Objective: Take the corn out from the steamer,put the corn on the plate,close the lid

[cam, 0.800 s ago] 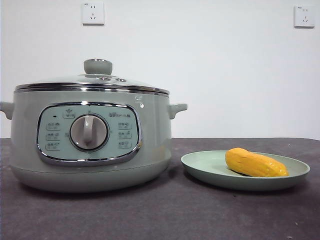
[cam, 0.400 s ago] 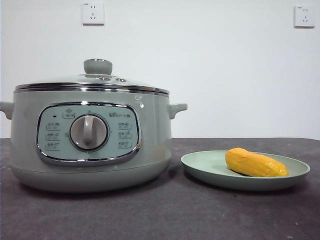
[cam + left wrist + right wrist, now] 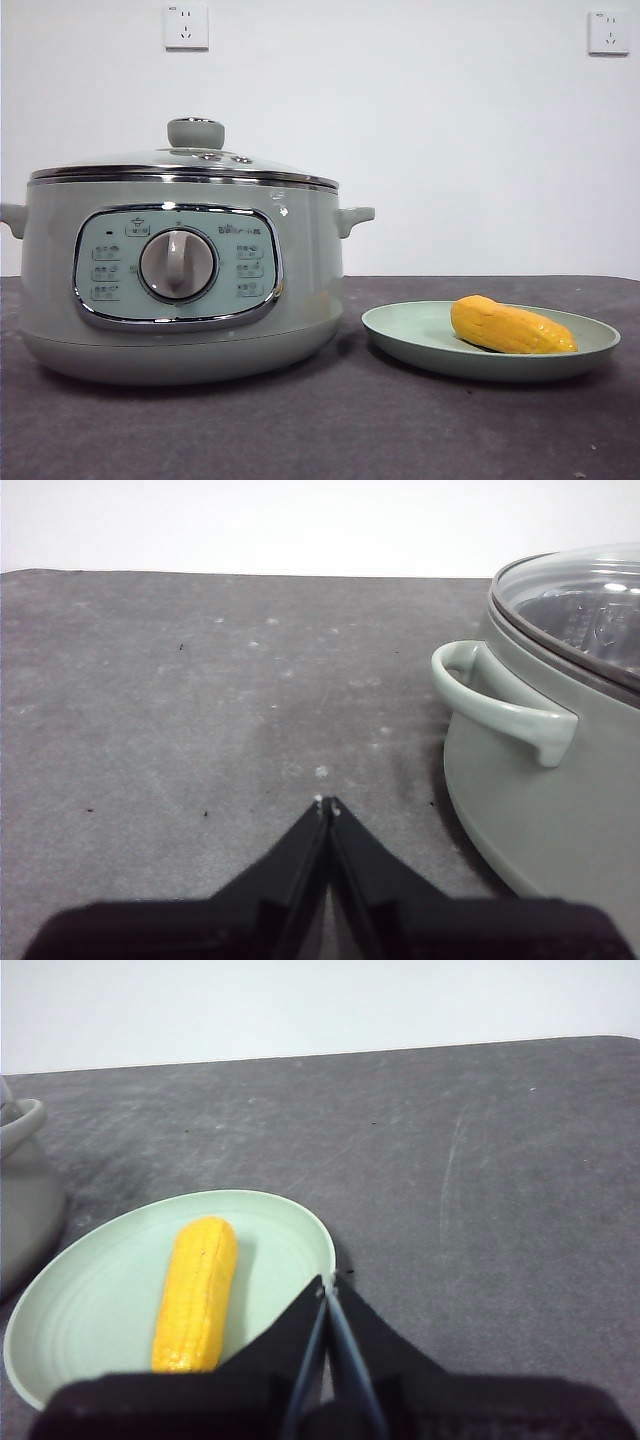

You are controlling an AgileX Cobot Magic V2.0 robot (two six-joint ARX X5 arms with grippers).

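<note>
The corn (image 3: pixel 512 327) lies in the plate (image 3: pixel 400 340); the lid (image 3: pixel 185 165) covers the steamer (image 3: pixel 300 290).

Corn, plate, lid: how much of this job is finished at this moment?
All steps look done. The corn lies on the plate, and the lid sits closed on the steamer. Nothing is in hand: the left gripper and right gripper are shut and empty. Nothing appears left.

Both grippers (image 3: pixel 327 805) (image 3: pixel 330 1282) have matte black, wedge-shaped jaws, pale-specked at the tips.
</note>
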